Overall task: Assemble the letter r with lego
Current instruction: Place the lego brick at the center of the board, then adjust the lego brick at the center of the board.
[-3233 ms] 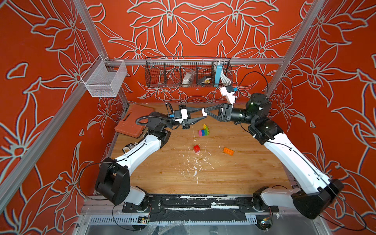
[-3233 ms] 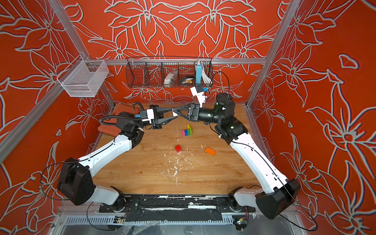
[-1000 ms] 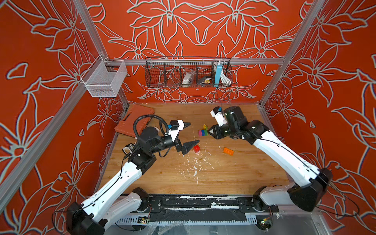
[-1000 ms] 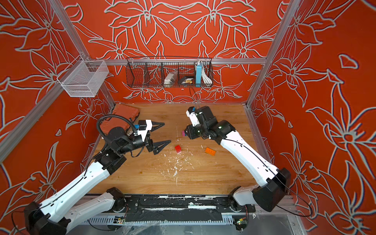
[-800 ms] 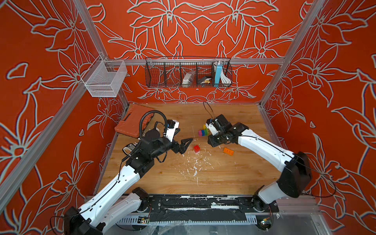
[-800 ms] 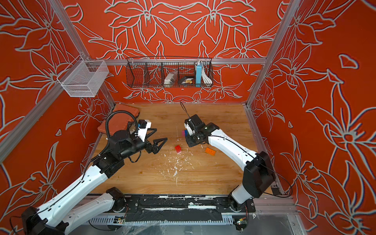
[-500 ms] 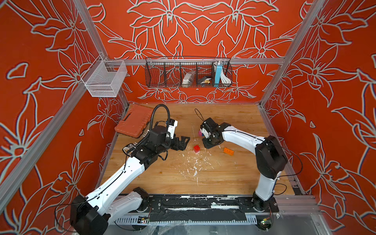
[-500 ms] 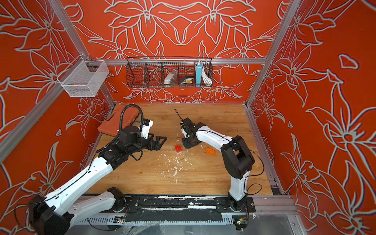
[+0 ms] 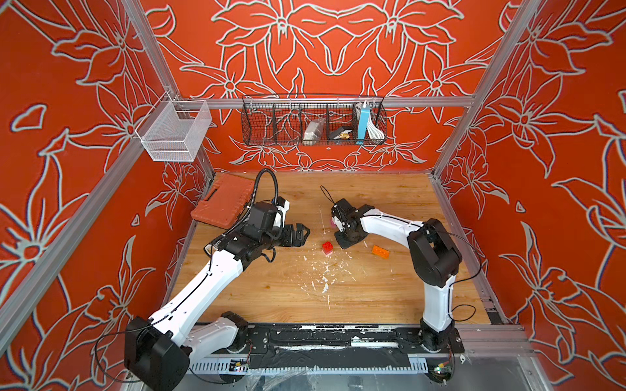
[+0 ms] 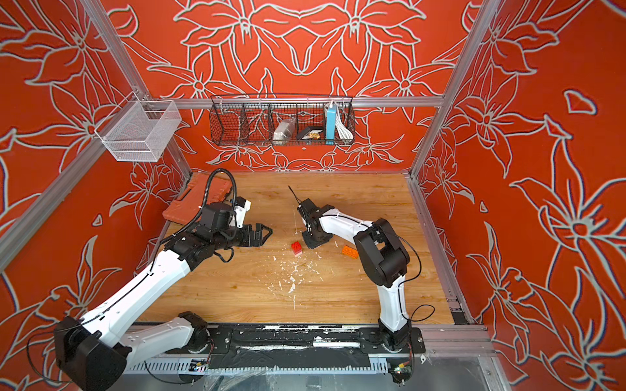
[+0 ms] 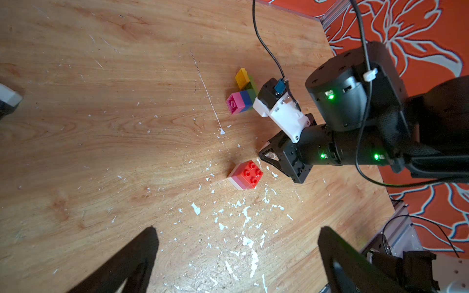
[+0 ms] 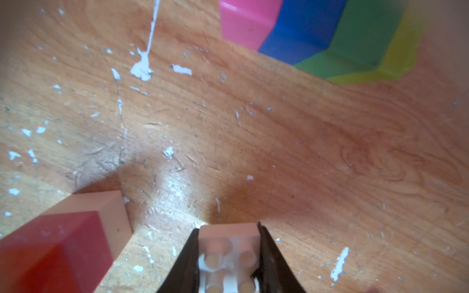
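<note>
The right gripper (image 12: 227, 227) is clamped on a white brick (image 12: 228, 256), with a black finger (image 12: 185, 261) pressed to each side and the studs turned toward the wrist camera. It points down, low at the table (image 9: 372, 298); whether the brick touches the wood cannot be told. In both top views this gripper (image 9: 346, 241) (image 10: 313, 242) stands between two groups of bricks. Just beside its tip, on the left arm's side, a red brick (image 9: 327, 247) (image 10: 296, 248) sits stacked on a pale brick (image 11: 237, 184), studs up and apart from the fingers. Toward the back wall a joined row of bricks (image 11: 241, 101) lies on its side, pink, blue and green, with a yellow brick (image 11: 243, 77) at the green end; the right wrist hides most of the row from above. An orange brick (image 9: 380, 251) (image 10: 350, 252) lies alone on the other side of the right gripper, near it.

The left gripper (image 9: 305, 237) (image 10: 267, 238) has its fingers (image 11: 137, 253) spread wide with nothing between them. It hovers over the table near the red brick without touching it. Its wrist view looks toward that brick and the right gripper (image 11: 266, 155).

White flecks (image 9: 325, 277) are scattered on the wood in front of the red brick. An orange case (image 9: 223, 204) lies at the back left corner of the table, behind the left arm. A black wire basket (image 9: 313, 118) and a white mesh basket (image 9: 172, 132) hang on the walls above
</note>
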